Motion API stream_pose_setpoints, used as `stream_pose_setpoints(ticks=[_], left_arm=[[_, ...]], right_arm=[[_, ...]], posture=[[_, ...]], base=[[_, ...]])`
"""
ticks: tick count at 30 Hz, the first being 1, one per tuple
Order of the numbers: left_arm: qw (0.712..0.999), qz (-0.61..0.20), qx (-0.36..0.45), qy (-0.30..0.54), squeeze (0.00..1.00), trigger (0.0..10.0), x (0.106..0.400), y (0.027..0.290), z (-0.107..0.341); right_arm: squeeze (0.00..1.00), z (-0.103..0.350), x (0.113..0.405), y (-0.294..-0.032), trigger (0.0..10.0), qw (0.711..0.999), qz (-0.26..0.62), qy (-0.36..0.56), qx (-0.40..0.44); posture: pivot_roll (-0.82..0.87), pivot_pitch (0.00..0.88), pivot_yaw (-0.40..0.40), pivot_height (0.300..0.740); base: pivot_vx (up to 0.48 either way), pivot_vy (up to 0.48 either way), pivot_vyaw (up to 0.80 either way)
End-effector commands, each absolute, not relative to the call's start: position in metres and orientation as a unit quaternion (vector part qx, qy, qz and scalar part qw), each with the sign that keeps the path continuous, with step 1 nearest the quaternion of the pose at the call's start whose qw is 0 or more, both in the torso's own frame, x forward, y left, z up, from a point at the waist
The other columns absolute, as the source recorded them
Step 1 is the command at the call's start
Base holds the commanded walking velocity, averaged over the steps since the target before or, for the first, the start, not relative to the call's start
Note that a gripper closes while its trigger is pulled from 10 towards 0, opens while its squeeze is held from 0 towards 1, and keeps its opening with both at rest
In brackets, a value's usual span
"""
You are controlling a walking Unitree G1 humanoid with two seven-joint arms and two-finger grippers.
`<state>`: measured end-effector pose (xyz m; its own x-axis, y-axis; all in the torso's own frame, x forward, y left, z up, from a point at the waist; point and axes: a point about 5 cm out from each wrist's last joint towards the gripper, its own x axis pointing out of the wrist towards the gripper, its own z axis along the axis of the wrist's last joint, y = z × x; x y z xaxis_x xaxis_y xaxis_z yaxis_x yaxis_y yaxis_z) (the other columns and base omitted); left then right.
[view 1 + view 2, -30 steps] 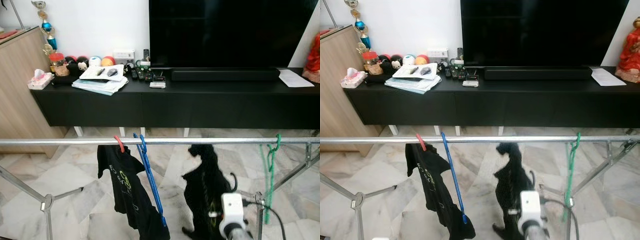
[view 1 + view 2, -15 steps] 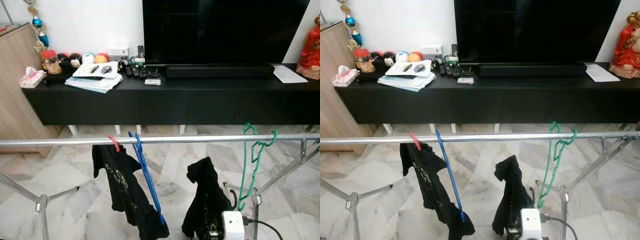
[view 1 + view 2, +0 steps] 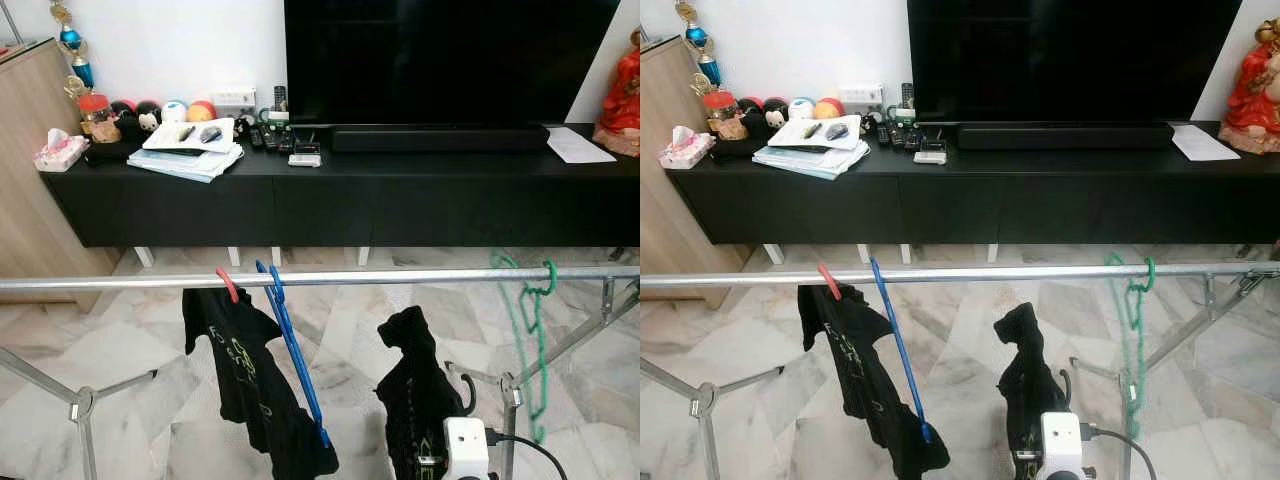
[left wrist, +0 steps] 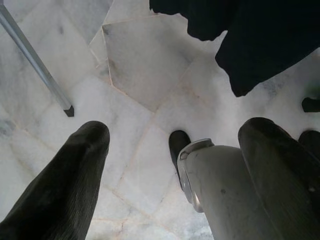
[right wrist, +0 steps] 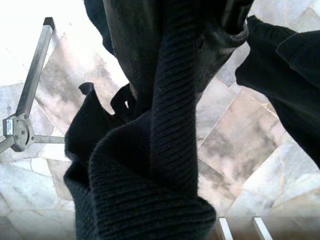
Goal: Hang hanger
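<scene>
The green hanger [image 3: 527, 330] at right of the frame is blurred. The black garment [image 5: 150, 165] covers the right gripper [image 5: 175, 60], so its fingers are hidden.

Green hanger [image 3: 528, 330] swung rightward, blurred

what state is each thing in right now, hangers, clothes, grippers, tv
red hanger: on the rail, carrying a black shirt
blue hanger: on the rail, bare
green hanger: hooked on the rail, bare, blurred
rail: level
black garment: off the rail, held up by the right gripper
left gripper: open, over the floor
tv: off
</scene>
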<state>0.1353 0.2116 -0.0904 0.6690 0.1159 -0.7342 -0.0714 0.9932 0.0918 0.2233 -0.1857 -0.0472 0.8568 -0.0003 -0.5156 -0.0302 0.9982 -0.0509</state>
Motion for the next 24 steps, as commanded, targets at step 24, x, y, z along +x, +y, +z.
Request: stream_pose_setpoints(ticks=[24], left_arm=[[0.909,0.054,0.023,0.412,0.00,10.0,0.1331,0.2155,-0.0912]], right_arm=[[0.00,-0.0354,0.2377,-0.1840,10.0,0.972,0.013,0.235,-0.027]], posture=[[-0.15,0.055,0.017,0.740]], base=[[-0.296,0.000,0.00]])
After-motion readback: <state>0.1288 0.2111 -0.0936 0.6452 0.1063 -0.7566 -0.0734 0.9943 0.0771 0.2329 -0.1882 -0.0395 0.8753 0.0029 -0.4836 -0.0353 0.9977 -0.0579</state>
